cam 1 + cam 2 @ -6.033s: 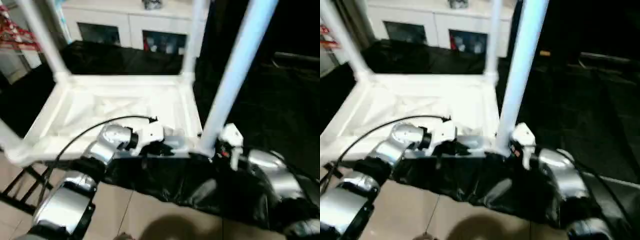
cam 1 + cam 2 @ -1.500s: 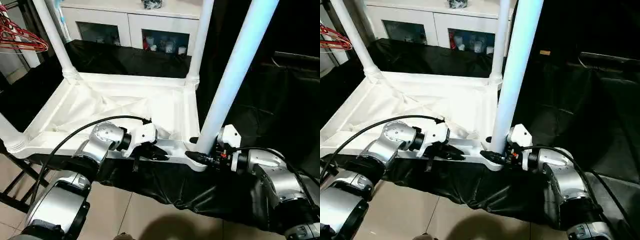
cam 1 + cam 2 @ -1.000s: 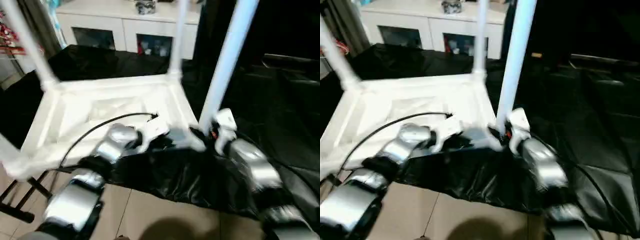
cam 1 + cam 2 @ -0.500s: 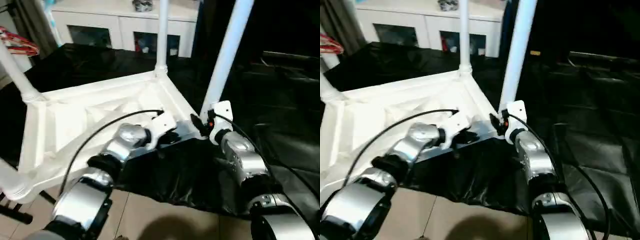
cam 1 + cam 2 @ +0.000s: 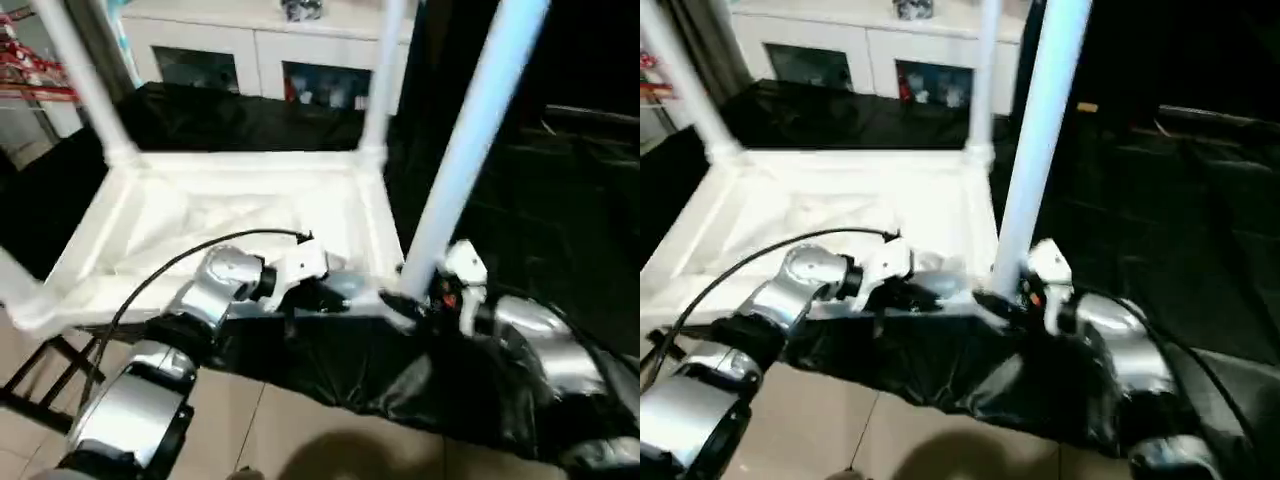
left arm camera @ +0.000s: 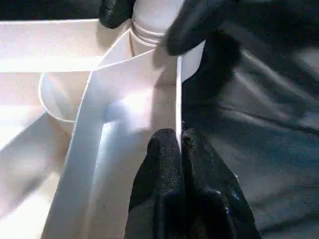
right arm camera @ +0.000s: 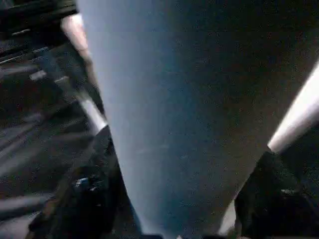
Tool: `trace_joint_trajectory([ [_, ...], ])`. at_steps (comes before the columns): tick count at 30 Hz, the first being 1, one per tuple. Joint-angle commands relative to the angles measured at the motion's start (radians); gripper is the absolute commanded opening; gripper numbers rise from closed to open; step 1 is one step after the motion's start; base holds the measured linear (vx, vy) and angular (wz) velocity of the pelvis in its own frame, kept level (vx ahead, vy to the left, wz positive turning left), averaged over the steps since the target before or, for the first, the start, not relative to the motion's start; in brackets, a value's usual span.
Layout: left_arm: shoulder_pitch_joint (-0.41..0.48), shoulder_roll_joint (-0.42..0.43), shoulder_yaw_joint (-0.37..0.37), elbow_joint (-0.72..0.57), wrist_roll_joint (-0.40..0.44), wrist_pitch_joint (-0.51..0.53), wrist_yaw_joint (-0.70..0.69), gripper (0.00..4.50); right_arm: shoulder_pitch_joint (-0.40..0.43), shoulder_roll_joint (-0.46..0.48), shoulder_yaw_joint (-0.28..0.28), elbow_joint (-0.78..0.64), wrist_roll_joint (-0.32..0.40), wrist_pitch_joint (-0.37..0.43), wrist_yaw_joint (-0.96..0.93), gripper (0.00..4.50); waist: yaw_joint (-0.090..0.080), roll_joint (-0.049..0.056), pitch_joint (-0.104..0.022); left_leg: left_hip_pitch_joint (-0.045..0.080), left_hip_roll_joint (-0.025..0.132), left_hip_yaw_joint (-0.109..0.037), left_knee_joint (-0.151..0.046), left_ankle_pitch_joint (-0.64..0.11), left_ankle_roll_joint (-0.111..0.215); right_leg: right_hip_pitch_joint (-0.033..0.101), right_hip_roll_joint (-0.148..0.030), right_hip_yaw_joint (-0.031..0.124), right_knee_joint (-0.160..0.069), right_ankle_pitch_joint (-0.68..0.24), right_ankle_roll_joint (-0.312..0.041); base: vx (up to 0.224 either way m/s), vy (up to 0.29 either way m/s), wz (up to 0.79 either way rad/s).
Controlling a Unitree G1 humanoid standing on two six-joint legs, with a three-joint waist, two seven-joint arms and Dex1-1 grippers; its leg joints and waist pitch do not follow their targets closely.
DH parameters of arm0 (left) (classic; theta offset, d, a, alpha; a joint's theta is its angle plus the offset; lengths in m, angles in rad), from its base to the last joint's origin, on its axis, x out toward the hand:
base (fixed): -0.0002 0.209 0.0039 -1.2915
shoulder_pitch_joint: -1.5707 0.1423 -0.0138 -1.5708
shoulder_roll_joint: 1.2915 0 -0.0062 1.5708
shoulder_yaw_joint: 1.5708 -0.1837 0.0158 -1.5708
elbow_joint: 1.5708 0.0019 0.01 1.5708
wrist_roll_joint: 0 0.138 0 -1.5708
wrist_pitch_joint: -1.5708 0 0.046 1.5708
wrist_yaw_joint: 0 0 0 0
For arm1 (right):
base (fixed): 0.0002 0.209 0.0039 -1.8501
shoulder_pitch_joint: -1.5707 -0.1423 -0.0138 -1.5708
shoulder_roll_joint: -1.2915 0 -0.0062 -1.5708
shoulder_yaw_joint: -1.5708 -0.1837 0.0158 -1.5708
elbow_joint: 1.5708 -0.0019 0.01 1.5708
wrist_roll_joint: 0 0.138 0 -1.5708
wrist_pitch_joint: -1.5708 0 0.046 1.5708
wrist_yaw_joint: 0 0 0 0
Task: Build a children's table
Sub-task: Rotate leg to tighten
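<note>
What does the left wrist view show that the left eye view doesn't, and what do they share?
Left wrist view alone: the left gripper seen close, its fingers pinched shut on the thin white edge rib of the table top, beside a rounded corner socket. Left eye view alone: the whole upturned children's table, its legs standing up, the white cabinet behind, and both silver forearms. Both share the near corner where the right gripper holds the base of the nearest leg.

No text, label, brand, number or sign can be read on anything here.
</note>
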Motion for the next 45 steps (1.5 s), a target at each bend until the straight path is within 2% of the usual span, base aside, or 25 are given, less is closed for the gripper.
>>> trace_joint_trajectory([
  [1,-0.022,-0.014,0.007,-0.050,-0.037,-0.017,-0.005,0.00,0.029,0.009,0.094,-0.045,0.021,0.027,0.118,2.66,0.000,-0.009,-0.058,-0.003,0.006,0.011,-0.058,-0.202,0.079,0.058,-0.040,0.033,-0.056,-0.111,-0.243,0.000,0.000,0.00],
  [5,-0.017,0.016,0.004,-0.050,-0.041,-0.022,-0.073,0.00,0.054,-0.032,0.107,-0.117,0.050,0.060,0.206,2.61,0.004,-0.008,-0.058,-0.002,0.005,0.011,-0.056,-0.195,0.086,0.057,-0.039,0.031,-0.055,-0.088,-0.251,0.000,0.000,0.00],
  [11,-0.010,0.029,0.001,-0.057,-0.045,-0.017,-0.107,0.00,0.070,-0.054,0.123,-0.159,0.062,0.088,0.248,2.58,0.009,-0.009,-0.056,-0.002,0.005,0.011,-0.060,-0.218,0.067,0.056,-0.043,0.032,-0.062,-0.170,-0.228,0.000,0.000,0.00],
  [17,-0.005,0.022,0.004,-0.064,-0.049,-0.013,-0.104,0.00,0.082,-0.044,0.133,-0.181,0.068,0.113,0.246,2.58,0.014,-0.008,-0.058,-0.002,0.006,0.010,-0.058,-0.204,0.064,0.056,-0.042,0.032,-0.058,-0.141,-0.230,0.000,0.000,0.00],
  [21,-0.008,-0.002,0.014,-0.059,-0.040,-0.006,-0.033,0.00,0.072,0.004,0.106,-0.151,0.059,0.118,0.157,2.57,0.014,-0.011,-0.056,-0.004,0.005,0.010,-0.059,-0.203,0.059,0.055,-0.043,0.032,-0.059,-0.156,-0.224,0.000,0.000,0.00],
  [23,-0.018,-0.029,0.023,-0.048,-0.027,0.000,0.048,0.00,0.055,0.045,0.091,-0.114,0.033,0.108,0.060,2.57,0.014,-0.010,-0.055,-0.003,0.005,0.010,-0.060,-0.213,0.049,0.052,-0.044,0.032,-0.062,-0.187,-0.214,0.000,0.000,0.00],
  [24,-0.023,-0.040,0.024,-0.043,-0.019,0.004,0.083,0.00,0.048,0.062,0.085,-0.097,0.024,0.106,0.021,2.57,0.011,-0.011,-0.053,-0.003,0.003,0.008,-0.064,-0.228,0.038,0.054,-0.046,0.030,-0.067,-0.233,-0.200,0.000,0.000,0.00],
  [25,-0.029,-0.055,0.027,-0.037,-0.013,0.012,0.120,0.00,0.035,0.086,0.076,-0.071,0.007,0.107,-0.039,2.57,0.009,-0.014,-0.051,-0.001,0.003,0.008,-0.066,-0.241,0.030,0.049,-0.047,0.031,-0.072,-0.285,-0.184,0.000,0.000,0.00],
  [26,-0.030,-0.059,0.028,-0.036,-0.012,0.014,0.128,0.00,0.032,0.091,0.075,-0.065,0.004,0.107,-0.053,2.56,0.007,-0.012,-0.050,0.001,0.002,0.008,-0.068,-0.249,0.025,0.048,-0.048,0.031,-0.075,-0.311,-0.178,0.000,0.000,0.00],
  [27,-0.037,-0.080,0.033,-0.032,-0.006,0.024,0.176,0.00,0.018,0.123,0.061,-0.035,-0.007,0.099,-0.114,2.56,0.001,-0.018,-0.051,-0.003,0.001,0.005,-0.070,-0.244,0.017,0.053,-0.048,0.031,-0.076,-0.328,-0.165,0.000,0.000,0.00],
  [29,-0.044,-0.113,0.037,-0.032,-0.001,0.037,0.236,0.00,-0.010,0.167,0.044,0.017,-0.029,0.107,-0.223,2.56,-0.007,-0.021,-0.051,-0.004,0.000,0.005,-0.069,-0.235,0.017,0.051,-0.047,0.032,-0.075,-0.315,-0.164,0.000,0.000,0.00],
  [30,-0.046,-0.123,0.038,-0.033,0.002,0.041,0.257,0.00,-0.021,0.182,0.039,0.038,-0.039,0.101,-0.261,2.56,-0.011,-0.019,-0.052,-0.006,-0.001,0.005,-0.070,-0.226,0.014,0.051,-0.047,0.032,-0.074,-0.315,-0.162,0.000,0.000,0.00],
  [32,-0.049,-0.144,0.039,-0.037,0.007,0.053,0.298,0.00,-0.051,0.219,0.017,0.086,-0.050,0.114,-0.358,2.56,-0.011,-0.020,-0.053,-0.003,-0.002,0.005,-0.067,-0.218,0.020,0.051,-0.047,0.032,-0.075,-0.305,-0.161,-0.177,-0.050,-0.01],
  [34,-0.050,-0.158,0.039,-0.040,0.014,0.061,0.333,0.00,-0.077,0.248,-0.006,0.127,-0.059,0.128,-0.436,2.56,-0.020,-0.018,-0.054,-0.005,-0.003,0.006,-0.067,-0.203,0.017,0.050,-0.044,0.032,-0.071,-0.265,-0.174,-0.087,-0.025,0.00],
  [37,-0.040,-0.187,0.035,-0.057,0.029,0.077,0.402,0.00,-0.151,0.318,-0.075,0.232,-0.050,0.148,-0.614,2.56,-0.029,-0.012,-0.056,-0.007,-0.004,0.005,-0.067,-0.198,0.012,0.051,-0.044,0.032,-0.068,-0.237,-0.183,0.000,0.000,0.00],
  [39,-0.027,-0.197,0.032,-0.073,0.034,0.081,0.416,0.00,-0.171,0.344,-0.082,0.253,-0.053,0.124,-0.627,2.56,-0.031,-0.010,-0.057,-0.003,-0.003,0.006,-0.065,-0.197,0.017,0.051,-0.042,0.032,-0.067,-0.206,-0.191,0.000,0.000,0.00],
  [41,-0.017,-0.199,0.031,-0.086,0.031,0.069,0.406,0.00,-0.171,0.352,-0.077,0.250,-0.056,0.102,-0.614,3.12,-0.030,-0.009,-0.058,-0.006,-0.004,0.006,-0.063,-0.184,0.026,0.054,-0.041,0.033,-0.061,-0.152,-0.201,0.000,0.000,0.00],
  [42,-0.008,-0.199,0.028,-0.097,0.025,0.050,0.391,0.00,-0.171,0.357,-0.076,0.246,-0.052,0.088,-0.597,3.26,-0.029,-0.013,-0.059,-0.006,-0.004,0.007,-0.062,-0.176,0.033,0.056,-0.041,0.033,-0.059,-0.125,-0.207,0.000,0.000,0.00],
  [45,0.004,-0.194,0.027,-0.111,0.014,0.042,0.370,0.00,-0.166,0.356,-0.084,0.241,-0.031,0.086,-0.560,3.47,-0.030,-0.009,-0.056,-0.006,-0.005,0.008,-0.063,-0.192,0.043,0.056,-0.042,0.033,-0.062,-0.141,-0.214,0.000,0.000,0.00],
])
